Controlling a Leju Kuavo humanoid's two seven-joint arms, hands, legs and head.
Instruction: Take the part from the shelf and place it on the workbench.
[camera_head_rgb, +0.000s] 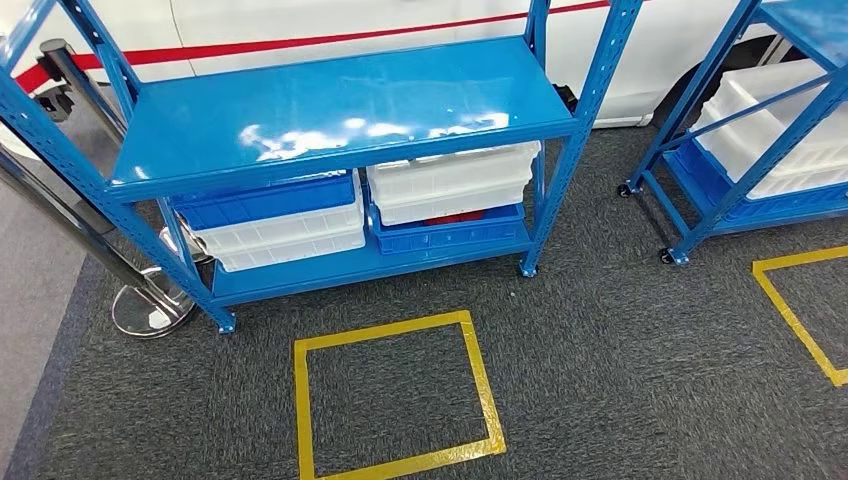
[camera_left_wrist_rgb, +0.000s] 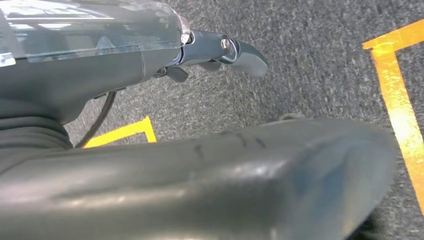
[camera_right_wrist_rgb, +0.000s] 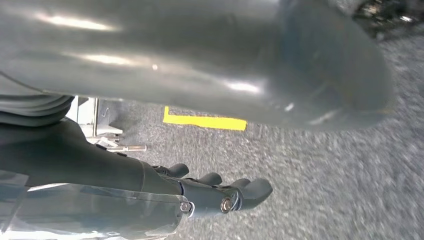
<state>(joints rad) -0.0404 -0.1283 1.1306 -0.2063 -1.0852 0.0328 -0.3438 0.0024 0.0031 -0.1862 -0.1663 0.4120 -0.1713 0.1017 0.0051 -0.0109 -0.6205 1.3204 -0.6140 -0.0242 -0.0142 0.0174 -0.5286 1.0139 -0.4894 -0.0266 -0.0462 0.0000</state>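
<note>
From the head view, you face a blue metal shelf (camera_head_rgb: 340, 110) standing on dark grey carpet (camera_head_rgb: 600, 380). Its top deck is bare and glossy. On its lower deck, stacked white and blue bins (camera_head_rgb: 275, 220) sit toward the left end, and a second stack of white bins over a blue one (camera_head_rgb: 450, 195) sits toward the right end. You can see something red inside the blue bin at the right, but you cannot tell whether it is the part. A yellow taped square (camera_head_rgb: 395, 395) marks the carpet just in front of the shelf. A second blue shelf (camera_head_rgb: 750, 130) holding white bins stands at the far right, and a chrome post base (camera_head_rgb: 150, 305) stands by the first shelf's left leg. A white vehicle body with a red stripe (camera_head_rgb: 300, 40) lies behind.

The wrist views add your hands. Your left hand (camera_left_wrist_rgb: 220, 52) hangs over the carpet near yellow tape, fingers extended and apart, holding nothing. Your right hand (camera_right_wrist_rgb: 220, 192) likewise hangs above carpet, fingers loosely spread, empty.
</note>
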